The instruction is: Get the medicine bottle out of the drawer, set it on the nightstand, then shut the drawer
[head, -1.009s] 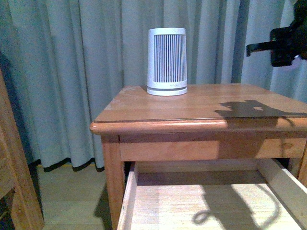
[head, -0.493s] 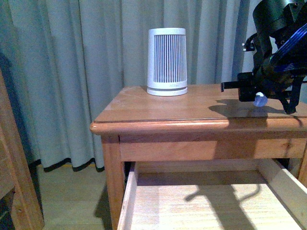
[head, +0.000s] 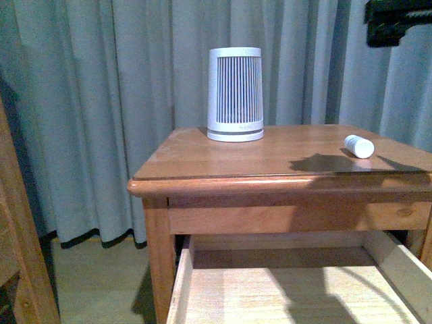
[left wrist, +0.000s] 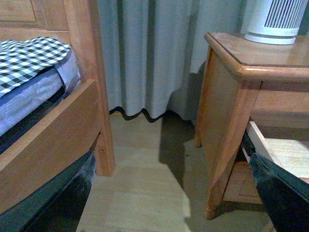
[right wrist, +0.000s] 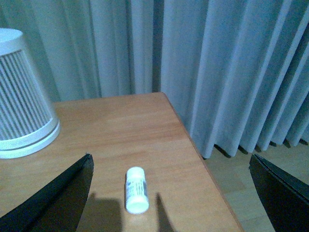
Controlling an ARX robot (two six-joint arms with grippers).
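The medicine bottle [head: 358,146] lies on its side on the nightstand [head: 223,156], near the right-hand edge of the top and well apart from the ribbed white cylinder [head: 235,94] standing towards the back. The right gripper [right wrist: 170,162] hangs above the bottle with its jaws spread wide, holding nothing and not touching the bottle. Below the top, the drawer [head: 178,287] stands pulled out, and the part of its pale inside that shows is bare. The left gripper [left wrist: 171,157] is low beside the nightstand, between it and a bed [left wrist: 46,121], jaws also apart and empty.
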